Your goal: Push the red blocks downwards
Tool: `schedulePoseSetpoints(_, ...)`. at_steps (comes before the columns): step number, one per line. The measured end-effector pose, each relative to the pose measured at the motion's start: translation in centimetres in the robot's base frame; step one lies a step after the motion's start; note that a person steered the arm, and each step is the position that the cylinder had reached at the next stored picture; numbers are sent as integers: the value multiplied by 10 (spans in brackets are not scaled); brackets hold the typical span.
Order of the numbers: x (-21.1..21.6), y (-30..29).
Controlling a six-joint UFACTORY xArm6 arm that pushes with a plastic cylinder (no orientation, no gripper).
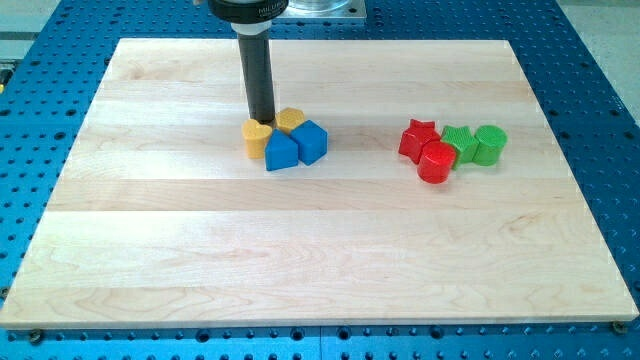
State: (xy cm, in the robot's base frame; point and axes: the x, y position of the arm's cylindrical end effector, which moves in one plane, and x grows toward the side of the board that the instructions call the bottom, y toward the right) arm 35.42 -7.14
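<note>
A red star block (417, 138) and a red cylinder (436, 162) sit together right of the board's centre, the cylinder just below and right of the star. My tip (264, 121) is far to their left, at the top edge of the yellow and blue cluster, touching or nearly touching the yellow heart block (257, 137) and the other yellow block (291, 120). The rod rises straight up to the arm's mount at the view's top.
Two blue blocks (281, 152) (311, 140) sit just below the yellow ones. A green star-like block (460, 143) and a green cylinder (490, 144) touch the red blocks on their right. The wooden board (320, 260) lies on a blue perforated table.
</note>
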Motion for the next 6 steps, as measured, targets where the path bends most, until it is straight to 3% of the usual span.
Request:
schedulePoseSetpoints(1, -4, -2)
schedulePoseSetpoints(2, -17, 35)
schedulePoseSetpoints(3, -30, 114)
schedulePoseSetpoints(4, -18, 164)
schedulePoseSetpoints(5, 25, 171)
schedulePoseSetpoints(6, 35, 171)
